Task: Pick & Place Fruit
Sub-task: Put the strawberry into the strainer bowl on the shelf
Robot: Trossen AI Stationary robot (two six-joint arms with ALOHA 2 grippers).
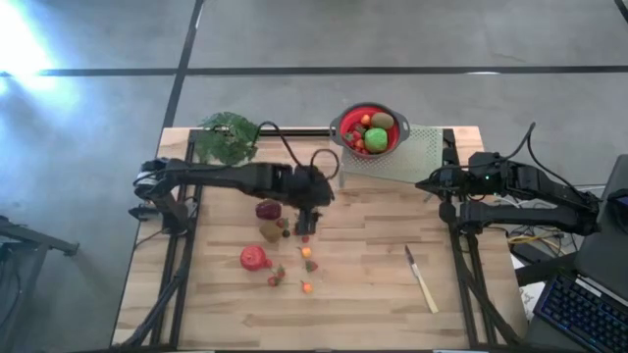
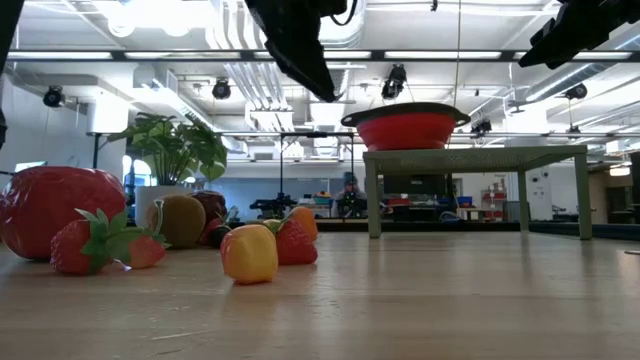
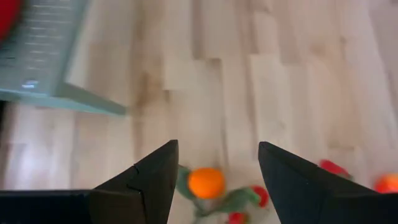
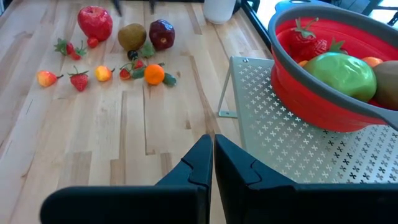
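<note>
Below the left gripper (image 3: 217,171), its jaws spread, sat a small orange fruit (image 3: 206,182), seemingly light, hard and slick, best pinched across its middle.

right pincer (image 4: 212,158) tips cut off, small fruits (image 1: 306,263) indistinct from above

A bowl (image 1: 345,126) is sitting on a raised rack (image 1: 417,157) at the table's (image 1: 373,294) far edge, right of centre, holding several fruits (image 1: 375,137). A potted plant (image 1: 228,137) is standing at the far left corner. More loose fruit (image 1: 270,230) is lying scattered across the table's middle-left area, between the plant and the near edge. The left gripper (image 1: 306,227) is hanging over that scatter, well above a small round piece (image 3: 206,182). A knife (image 1: 422,279) is lying well to the right of the scatter. The right gripper (image 1: 424,183) is hovering near the rack's right side.
</note>
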